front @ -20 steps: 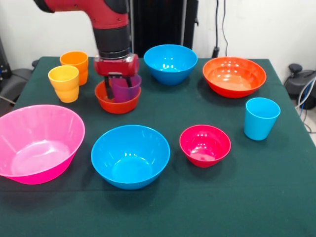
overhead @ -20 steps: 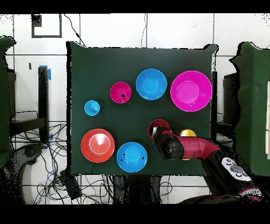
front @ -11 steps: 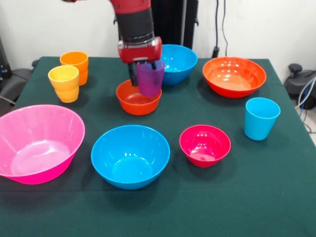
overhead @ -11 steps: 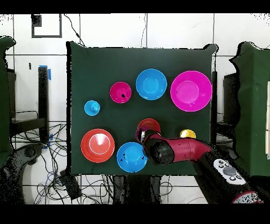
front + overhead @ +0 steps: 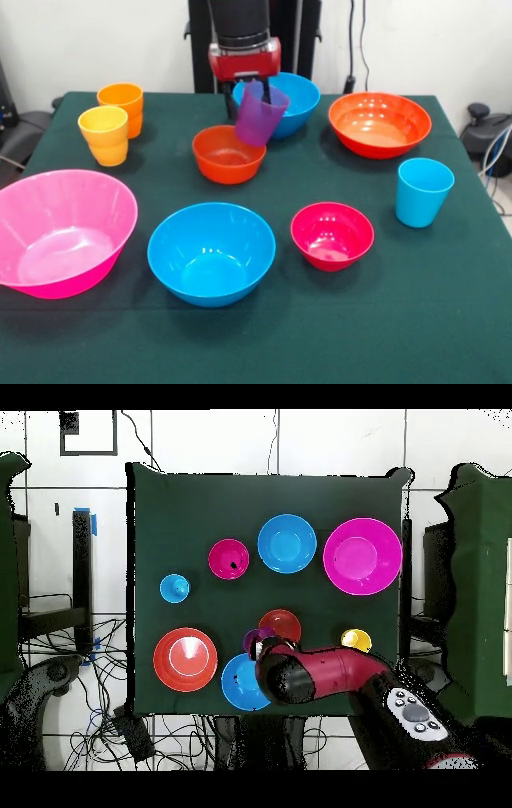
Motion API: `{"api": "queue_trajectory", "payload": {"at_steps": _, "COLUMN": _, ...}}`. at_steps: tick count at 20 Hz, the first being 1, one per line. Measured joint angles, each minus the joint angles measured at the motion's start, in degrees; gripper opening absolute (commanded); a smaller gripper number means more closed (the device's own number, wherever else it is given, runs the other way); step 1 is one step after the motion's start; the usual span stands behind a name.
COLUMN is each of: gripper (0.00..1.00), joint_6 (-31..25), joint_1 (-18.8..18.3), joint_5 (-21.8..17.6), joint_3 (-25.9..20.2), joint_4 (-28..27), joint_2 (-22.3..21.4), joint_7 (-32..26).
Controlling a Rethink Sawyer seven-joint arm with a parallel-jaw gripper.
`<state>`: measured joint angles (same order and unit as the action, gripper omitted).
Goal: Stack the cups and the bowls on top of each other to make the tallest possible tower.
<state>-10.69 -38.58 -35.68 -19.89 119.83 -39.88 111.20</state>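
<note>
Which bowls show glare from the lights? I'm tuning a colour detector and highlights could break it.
Front view: white highlights sit inside the wide orange bowl, the near blue bowl, the crimson bowl and the pink bowl. Overhead view: a pale washed-out patch fills the middle of the wide orange bowl.

Front view near and low across the dark green cloth-covered table, looking toward 12 o'clock, overhead view high and straight down, whole table plus surrounding floor, both share the full tabletop, turned half round.
</note>
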Motion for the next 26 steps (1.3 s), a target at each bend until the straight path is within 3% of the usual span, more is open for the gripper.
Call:
{"api": "queue_trajectory", "payload": {"at_steps": 4, "gripper": 1.0, "joint_6": 0.8, "joint_1": 4.6, "joint_5": -0.9, "joint_3": 3.6, "joint_4": -2.5, "joint_2": 2.4, "joint_7": 0.0}}
{"api": "queue_trajectory", "payload": {"at_steps": 5, "gripper": 1.0, "joint_6": 2.0, "joint_1": 7.8, "joint_5": -1.0, "joint_3": 6.3, "joint_4": -4.1, "joint_2": 4.1, "joint_7": 0.0}}
{"api": "queue_trajectory", "payload": {"at_steps": 8, "gripper": 1.0, "joint_6": 4.6, "joint_1": 12.6, "joint_5": -1.0, "joint_3": 10.3, "joint_4": -6.3, "joint_2": 6.5, "joint_7": 0.0}}
{"api": "queue_trajectory", "payload": {"at_steps": 12, "gripper": 1.0, "joint_6": 7.0, "joint_1": 16.5, "joint_5": -1.0, "joint_3": 14.5, "joint_4": -7.8, "joint_2": 8.2, "joint_7": 0.0}}
{"api": "queue_trajectory", "payload": {"at_steps": 17, "gripper": 1.0, "joint_6": 10.2, "joint_1": 23.1, "joint_5": 0.0, "joint_3": 23.3, "joint_4": -9.7, "joint_2": 10.0, "joint_7": 0.0}}
{"api": "queue_trajectory", "payload": {"at_steps": 22, "gripper": 1.0, "joint_6": 10.8, "joint_1": 25.8, "joint_5": 0.2, "joint_3": 29.1, "joint_4": -10.8, "joint_2": 10.0, "joint_7": 0.0}}
{"api": "queue_trajectory", "payload": {"at_steps": 26, "gripper": 1.0, "joint_6": 10.8, "joint_1": 24.6, "joint_5": 0.2, "joint_3": 31.5, "joint_4": -11.9, "joint_2": 8.8, "joint_7": 0.0}}
